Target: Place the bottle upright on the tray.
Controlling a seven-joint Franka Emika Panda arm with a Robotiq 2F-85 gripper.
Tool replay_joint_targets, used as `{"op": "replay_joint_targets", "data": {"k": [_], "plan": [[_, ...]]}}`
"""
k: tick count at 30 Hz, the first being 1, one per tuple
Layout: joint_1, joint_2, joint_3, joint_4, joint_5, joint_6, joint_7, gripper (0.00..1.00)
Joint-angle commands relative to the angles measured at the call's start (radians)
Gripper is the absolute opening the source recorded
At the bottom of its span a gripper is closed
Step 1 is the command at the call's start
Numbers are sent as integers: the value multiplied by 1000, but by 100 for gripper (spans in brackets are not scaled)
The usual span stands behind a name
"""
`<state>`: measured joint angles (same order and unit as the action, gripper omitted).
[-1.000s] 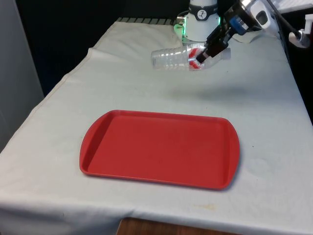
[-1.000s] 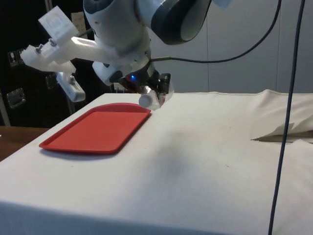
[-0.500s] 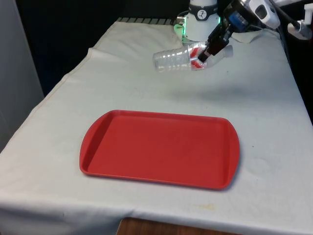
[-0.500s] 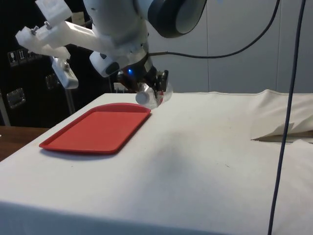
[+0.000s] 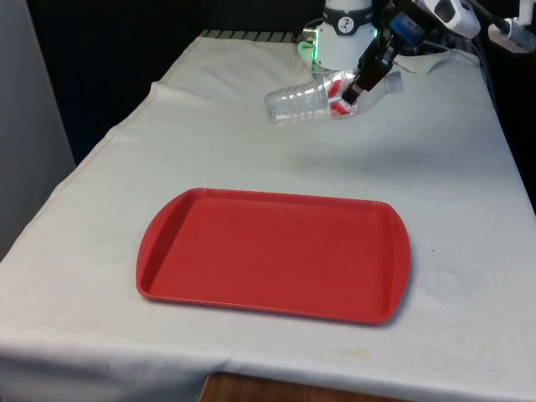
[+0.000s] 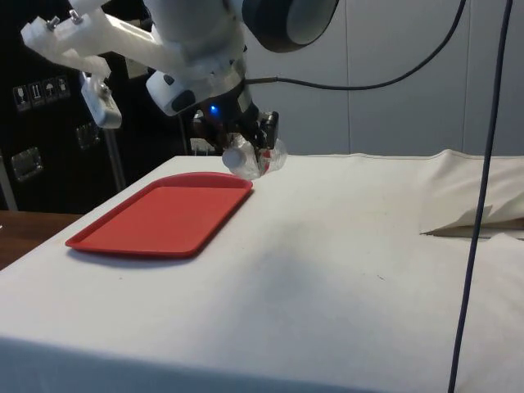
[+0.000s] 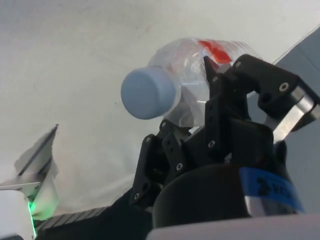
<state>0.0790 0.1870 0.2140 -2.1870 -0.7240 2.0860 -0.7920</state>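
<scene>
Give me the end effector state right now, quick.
End effector: closed on the clear bottle, held on its side above the cloth, not yet over the red tray.

White cloth (image 5: 209, 159) covers the table, hanging over its near edge, where a strip of brown wood (image 5: 276, 392) shows below the cloth. Cloth is rumpled into a raised fold (image 6: 475, 219) in the side view. Black cable (image 6: 479, 188) hangs down in front of the cloth. Dark cabinets (image 6: 41, 123) stand beyond the cloth.
</scene>
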Motion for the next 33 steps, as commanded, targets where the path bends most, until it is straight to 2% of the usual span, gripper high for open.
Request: {"op": "replay_joint_targets", "data": {"k": [1,2,3,10,11,12,17,18,19,22,26,27,28,33], "plan": [[-5,-6,1,-3,14,15,-13,0],[0,-2,-1,0,5,2,-4,0],[-5,-8,-1,-3,20,17,-17,0],[-5,-20,-13,-2,59,37,-47,0],[0,-17,-15,0,51,26,-39,0],[-4,-22,-14,-2,65,39,-52,0],[-4,-31,-23,-1,96,51,-76,0],[0,-26,-24,1,83,39,-64,0],[-4,-32,-25,0,102,53,-80,0],[-5,-37,-29,1,119,58,-93,0],[-4,-43,-36,3,146,67,-114,0],[0,-38,-38,6,135,56,-103,0],[-4,-44,-38,4,152,68,-119,0],[-4,-50,-47,9,188,75,-147,0]]}}
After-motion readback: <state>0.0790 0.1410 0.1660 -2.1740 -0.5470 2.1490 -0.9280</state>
